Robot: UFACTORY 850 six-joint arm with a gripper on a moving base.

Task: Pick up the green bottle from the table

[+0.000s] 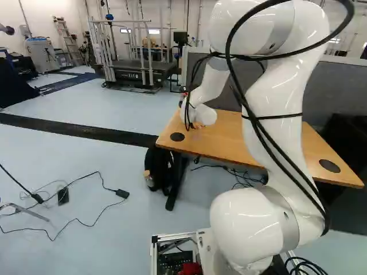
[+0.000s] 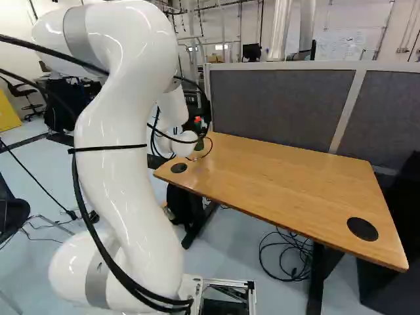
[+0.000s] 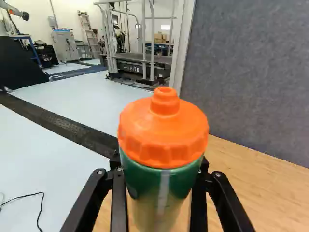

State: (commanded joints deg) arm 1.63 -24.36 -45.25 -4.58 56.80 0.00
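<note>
Arching out to table (image 2: 295, 177) — white arm (image 2: 118, 157) bent, pincer (image 3: 160, 171) clamped on upright green bottle (image 3: 161, 181).

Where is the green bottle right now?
The green bottle is upright at the gripper in the wrist view; in the right base view, it shows at the left end of the table, near the grey partition.

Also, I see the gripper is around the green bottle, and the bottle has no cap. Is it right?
Not quite: the wrist view shows an orange cap on the green bottle. The gripper is around it, as you say.
</note>
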